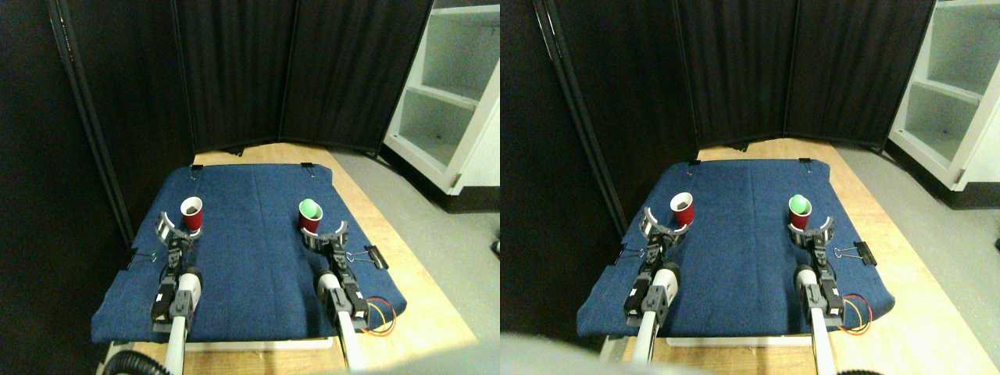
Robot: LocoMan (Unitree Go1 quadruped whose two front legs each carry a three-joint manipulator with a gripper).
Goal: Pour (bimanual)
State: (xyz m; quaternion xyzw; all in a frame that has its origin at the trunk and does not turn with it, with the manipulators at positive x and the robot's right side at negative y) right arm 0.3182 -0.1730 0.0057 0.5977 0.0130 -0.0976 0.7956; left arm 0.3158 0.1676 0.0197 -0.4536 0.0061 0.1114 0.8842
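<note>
Two red cups stand upright on the blue cloth [250, 234]. The left cup [191, 215] has a white inside with something dark at the bottom. The right cup [310, 216] has a green inside. My left gripper [176, 227] is open, its jaws spread just short of the left cup's base on the near-left side. My right gripper [325, 236] is open too, with its jaws curving around the near side of the right cup's base. I cannot tell whether either gripper touches its cup.
The cloth is held to a wooden table [406, 266] by black binder clips [373, 255]. A black folding screen [297, 70] stands behind. A white shelf unit [453, 94] is at the back right, on grey floor.
</note>
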